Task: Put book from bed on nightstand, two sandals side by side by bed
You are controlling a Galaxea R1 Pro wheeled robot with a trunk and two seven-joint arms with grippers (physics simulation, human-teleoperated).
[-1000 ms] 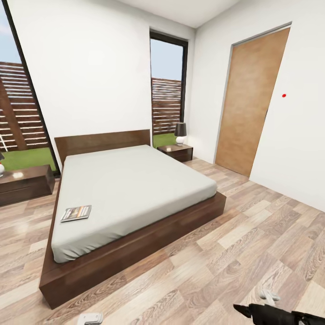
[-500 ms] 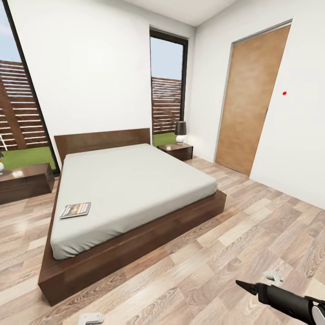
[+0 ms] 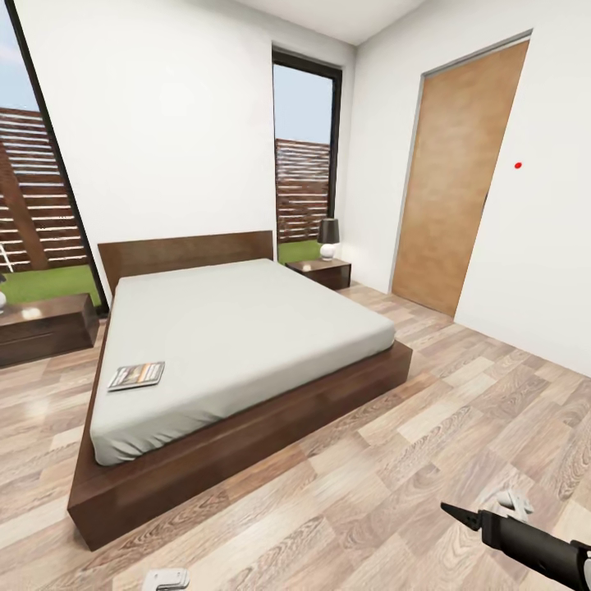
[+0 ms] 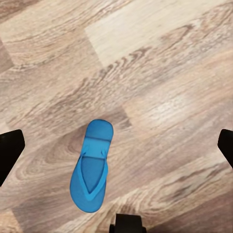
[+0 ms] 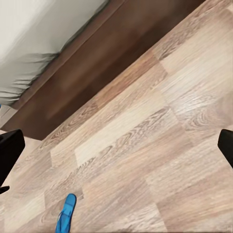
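The book [image 3: 136, 375] lies flat near the left front corner of the grey mattress on the bed [image 3: 246, 336]. One dark nightstand [image 3: 45, 324] stands left of the headboard and another nightstand [image 3: 320, 272] stands to its right. In the left wrist view a blue sandal [image 4: 92, 167] lies on the wood floor below my left gripper [image 4: 116, 150], which is open and empty. My right gripper [image 5: 116, 145] is open too, over bare floor near the bed frame [image 5: 73, 87], with a blue sandal [image 5: 65, 213] at that picture's edge. In the head view the right gripper [image 3: 460, 515] points left at the lower right.
A lamp [image 3: 329, 238] stands on the right nightstand. A wooden door [image 3: 455, 180] is shut in the right wall. Two tall windows flank the headboard. Wide wood floor [image 3: 460, 410] lies between the bed and the right wall.
The whole head picture has shifted a little, so the camera has moved. My right arm has come up further into view at the lower right.
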